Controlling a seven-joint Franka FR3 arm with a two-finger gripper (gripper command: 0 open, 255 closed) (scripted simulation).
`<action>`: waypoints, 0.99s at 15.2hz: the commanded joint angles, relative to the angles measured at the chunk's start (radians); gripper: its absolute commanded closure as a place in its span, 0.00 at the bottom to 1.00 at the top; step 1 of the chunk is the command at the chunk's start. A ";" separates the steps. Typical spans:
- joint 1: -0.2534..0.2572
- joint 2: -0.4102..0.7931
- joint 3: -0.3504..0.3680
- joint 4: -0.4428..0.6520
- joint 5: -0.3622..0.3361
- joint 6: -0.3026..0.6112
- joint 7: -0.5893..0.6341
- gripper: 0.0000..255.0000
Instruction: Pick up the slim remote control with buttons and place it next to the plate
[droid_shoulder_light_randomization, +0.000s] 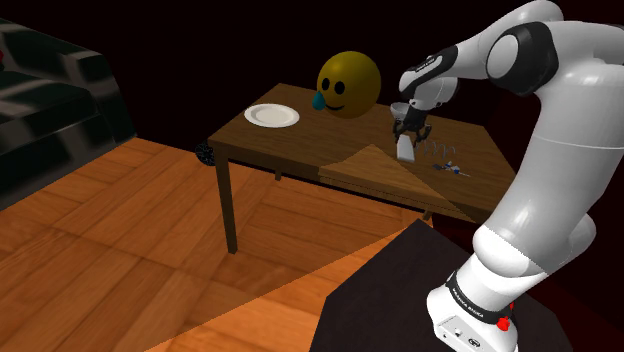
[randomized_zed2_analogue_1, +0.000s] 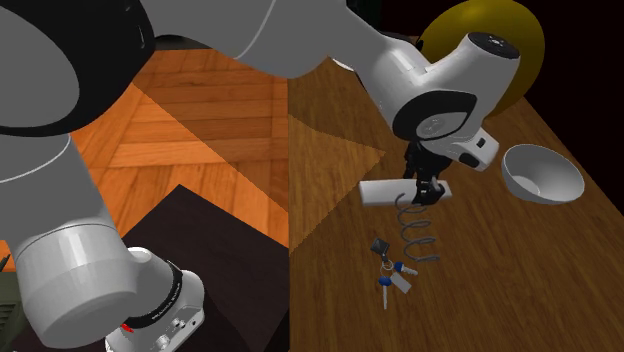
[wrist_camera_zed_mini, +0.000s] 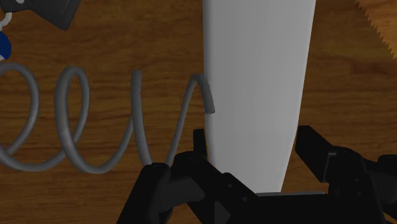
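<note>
The slim remote (droid_shoulder_light_randomization: 405, 150) (randomized_zed2_analogue_1: 378, 191) is drawn as a plain pale grey bar with no buttons showing. It sits at the near right part of the wooden table (droid_shoulder_light_randomization: 300, 145). My black gripper (droid_shoulder_light_randomization: 412, 132) (randomized_zed2_analogue_1: 425, 192) comes down on one end of it. In the wrist view the two fingers clasp the remote (wrist_camera_zed_mini: 257, 83) from both sides, so the gripper (wrist_camera_zed_mini: 253, 137) is shut on it. I cannot tell whether the remote still touches the wood. The white plate (droid_shoulder_light_randomization: 272, 116) lies at the table's far left corner, well away from the gripper.
A grey wire coil (randomized_zed2_analogue_1: 418, 232) (wrist_camera_zed_mini: 76, 121) and a bunch of keys (randomized_zed2_analogue_1: 390, 275) lie right beside the remote. A white bowl (randomized_zed2_analogue_1: 543, 172) stands just beyond the gripper. A big yellow smiley ball (droid_shoulder_light_randomization: 348, 84) sits between the bowl and the plate. A dark sofa (droid_shoulder_light_randomization: 50, 90) stands far left.
</note>
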 joint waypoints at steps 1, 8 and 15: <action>0.001 -0.011 -0.002 0.007 -0.006 -0.023 0.003 1.00; 0.007 -0.056 -0.010 0.048 -0.029 -0.105 0.018 1.00; 0.024 -0.084 -0.005 0.086 -0.045 -0.167 0.050 1.00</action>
